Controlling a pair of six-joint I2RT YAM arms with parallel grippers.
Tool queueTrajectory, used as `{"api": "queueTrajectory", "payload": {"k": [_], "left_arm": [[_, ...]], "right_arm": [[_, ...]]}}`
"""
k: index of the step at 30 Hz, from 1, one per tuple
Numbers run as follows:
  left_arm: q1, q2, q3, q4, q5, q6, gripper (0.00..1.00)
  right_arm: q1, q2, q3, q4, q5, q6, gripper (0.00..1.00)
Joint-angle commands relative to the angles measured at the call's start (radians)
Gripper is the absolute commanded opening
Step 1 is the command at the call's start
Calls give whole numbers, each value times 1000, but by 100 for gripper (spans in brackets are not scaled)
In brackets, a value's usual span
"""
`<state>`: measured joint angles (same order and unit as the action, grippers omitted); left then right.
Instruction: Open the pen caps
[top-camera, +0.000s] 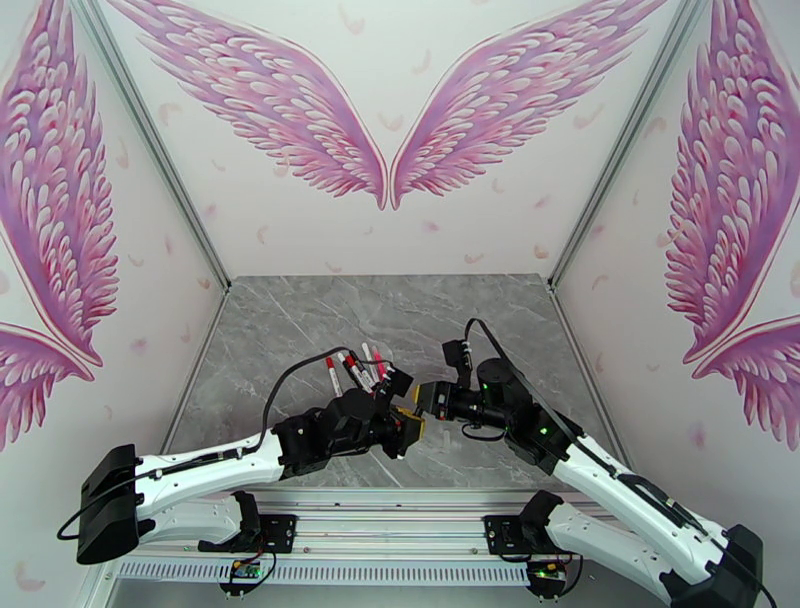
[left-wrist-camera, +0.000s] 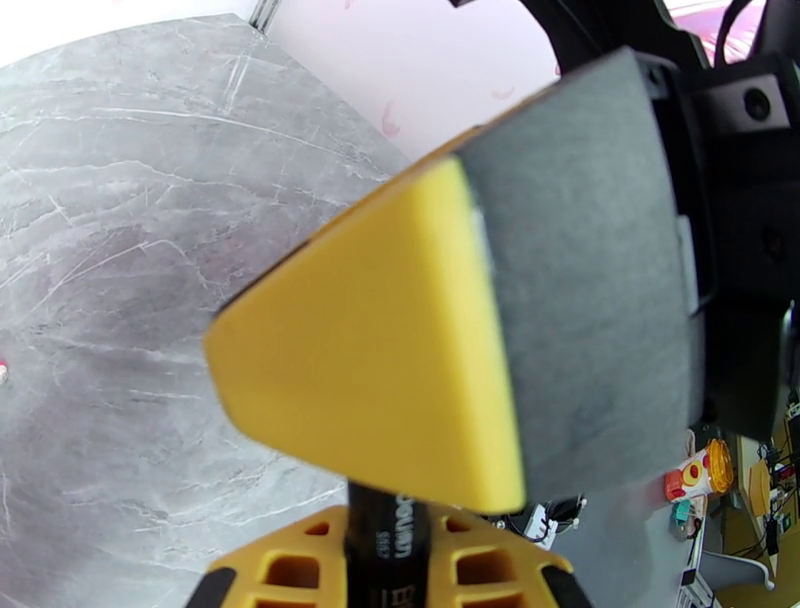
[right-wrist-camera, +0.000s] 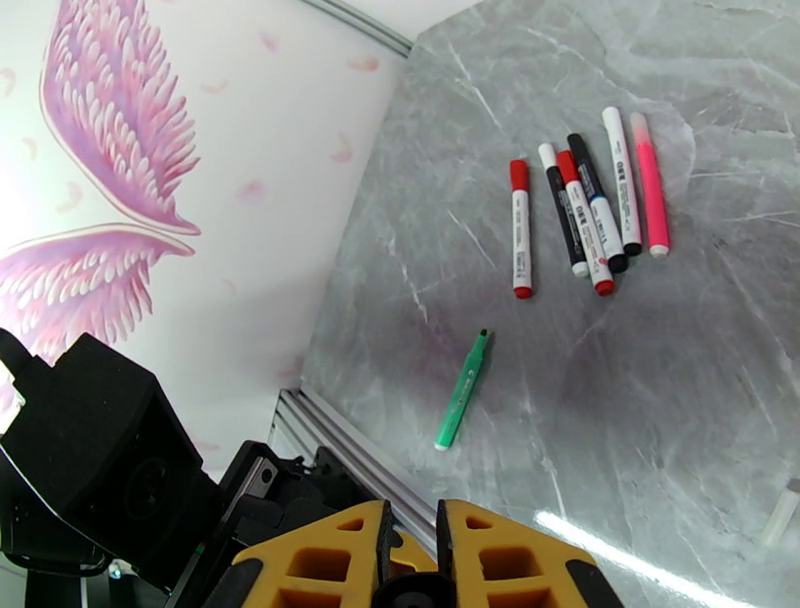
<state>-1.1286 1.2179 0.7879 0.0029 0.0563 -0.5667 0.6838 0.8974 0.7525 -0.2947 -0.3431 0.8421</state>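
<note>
At mid-frame of the top view, left pincer (top-camera: 408, 428) and right pincer (top-camera: 428, 395) both clamp one black pen (left-wrist-camera: 385, 540). One green pen (right-wrist-camera: 462, 390) lies uncapped on the surface (right-wrist-camera: 650, 400); six capped pens (right-wrist-camera: 590, 215) wait, upper right of the right wrist view.

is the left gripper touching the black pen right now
Touching. The left wrist view shows the black pen clamped between the yellow fingers of the left gripper, with no gap on either side.

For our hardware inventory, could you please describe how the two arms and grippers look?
The left arm and right arm have white shells with black joints, bases and cables; green lights dot the right one. The left gripper and right gripper have yellow ribbed fingers, grey pads.
</note>
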Motion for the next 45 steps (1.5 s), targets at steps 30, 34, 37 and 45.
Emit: {"api": "queueTrajectory", "payload": {"k": [30,34,37,45], "left_arm": [[-22,-33,-60,-33,39,16,0],[-66,8,-2,-121,-83,48,0],[-95,41,35,-164,-138,64,0],[-118,64,63,-170,-152,81,0]], "right_arm": [[-30,-4,159,-16,81,-111,14],[-31,15,169,-50,141,-57,13],[-31,21,169,-78,199,-45,12],[-32,35,177,-146,299,-35,12]]}}
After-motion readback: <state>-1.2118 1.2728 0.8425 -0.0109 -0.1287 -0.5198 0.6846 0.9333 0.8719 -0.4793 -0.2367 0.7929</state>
